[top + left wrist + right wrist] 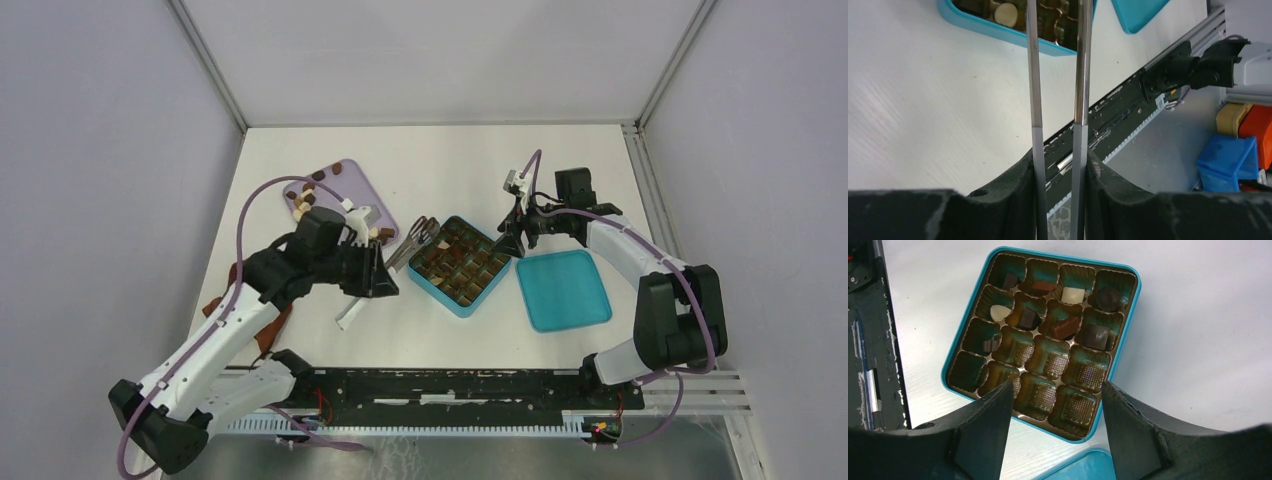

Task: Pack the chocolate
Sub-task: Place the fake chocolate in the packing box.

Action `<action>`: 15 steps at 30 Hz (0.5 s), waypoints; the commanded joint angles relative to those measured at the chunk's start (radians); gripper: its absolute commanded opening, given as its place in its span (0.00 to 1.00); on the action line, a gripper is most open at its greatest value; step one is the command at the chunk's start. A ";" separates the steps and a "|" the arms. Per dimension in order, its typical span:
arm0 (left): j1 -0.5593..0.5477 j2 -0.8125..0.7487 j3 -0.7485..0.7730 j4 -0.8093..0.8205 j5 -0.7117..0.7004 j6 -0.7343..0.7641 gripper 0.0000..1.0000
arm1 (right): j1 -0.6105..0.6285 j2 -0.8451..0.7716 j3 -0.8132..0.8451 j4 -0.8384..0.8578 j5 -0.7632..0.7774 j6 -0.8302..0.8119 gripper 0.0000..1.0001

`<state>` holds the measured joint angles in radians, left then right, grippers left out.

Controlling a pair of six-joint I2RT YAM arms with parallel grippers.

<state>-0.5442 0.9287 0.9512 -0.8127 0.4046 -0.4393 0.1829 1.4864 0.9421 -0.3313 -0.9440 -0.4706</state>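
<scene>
Step in hand, as I judge it: ferrying pieces from tray to box.

- Far left, loose chocolate (303, 197) lies on the lilac tray (352, 185).
- The left hand (1060, 170) is closed on metal tongs (1034, 100), whose blades stand apart. The tips reach toward the teal box (437, 296) and run out of the wrist view, so I cannot tell whether they carry a piece.
- In the box, two rows of cells are filled and a third holds one piece. The rest are bare.
- The right hand (1057, 390) hovers over the box's right corner, jaws wide, holding nothing.
- The lid (563, 290) lies just beside the box.

The next move calls for lowering the tips into a bare cell, clear of the divider walls and the right hand. The freest worktop (450, 170) is behind the box.
</scene>
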 commanded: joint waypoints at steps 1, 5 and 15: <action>-0.133 0.034 0.019 0.066 -0.095 -0.115 0.02 | -0.002 0.007 0.032 0.007 0.019 -0.020 0.71; -0.254 0.095 0.047 0.065 -0.169 -0.142 0.02 | -0.007 0.009 0.032 0.006 0.024 -0.022 0.71; -0.431 0.282 0.134 0.039 -0.304 -0.160 0.02 | -0.012 0.018 0.034 0.001 0.022 -0.026 0.71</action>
<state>-0.9352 1.1706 1.0019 -0.8074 0.1768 -0.5598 0.1772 1.4948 0.9421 -0.3317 -0.9188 -0.4778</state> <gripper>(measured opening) 0.392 0.706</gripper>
